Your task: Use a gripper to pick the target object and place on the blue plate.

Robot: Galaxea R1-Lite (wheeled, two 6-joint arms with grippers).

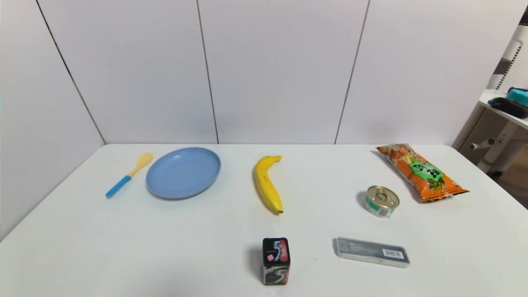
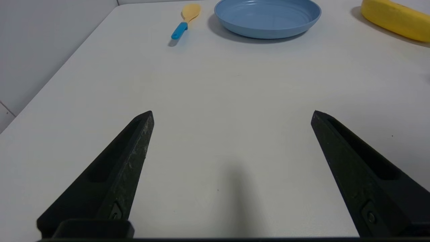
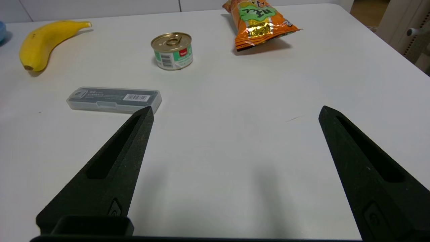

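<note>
Black "5" box (image 1: 276, 261) stands outside the open left pincer (image 2: 232, 116).

Plate (image 1: 183, 173): smooth plastic, soft sheen. Can (image 1: 382, 201): shiny metal lid. Snack bag (image 1: 423, 172): glossy.

A yellow-and-blue spoon (image 1: 129, 176), banana (image 1: 267, 183), round can (image 1: 381, 201), flat grey case (image 1: 371, 252) and orange snack packet (image 1: 423, 172) lie on the white worktop (image 1: 165, 247).
</note>
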